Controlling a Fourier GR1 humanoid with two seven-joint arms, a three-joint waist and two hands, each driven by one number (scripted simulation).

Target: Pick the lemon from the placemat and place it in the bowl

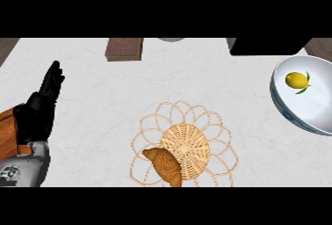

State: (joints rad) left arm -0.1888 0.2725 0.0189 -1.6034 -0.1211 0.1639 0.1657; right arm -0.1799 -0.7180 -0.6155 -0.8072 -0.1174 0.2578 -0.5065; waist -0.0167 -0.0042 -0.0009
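The lemon (296, 80) is a small, round, bright yellow fruit, a little paler on its upper side and shaded toward orange underneath, with a thin dark green leaf curling along its right and lower edge. It lies inside the bowl (318, 107), on the white inner surface toward the bowl's upper left, at about 2 o'clock in the head view. The bowl is wide and white with a blue-grey rim, and the view's right edge cuts it off. The placemat (188, 140) sits well apart from it at 6 o'clock: a pale woven straw disc ringed by open looped petals of the same straw. A brown croissant (167, 166) rests on the mat's lower left part, overlapping the woven centre and the loops. The left hand (40, 107) shows at 9 o'clock, black, fingers straight and pointing up the view, holding nothing and touching none of the task's things. Its grey forearm comes in from the lower left corner, and a brown wooden board (8, 132) lies beside it at the left edge. On the white marbled counter (97, 88), a dark brown block (124, 48) lies at 11 o'clock, a grey object (171, 39) peeks in at 12 o'clock, and a black shape (269, 46) fills 1 o'clock.
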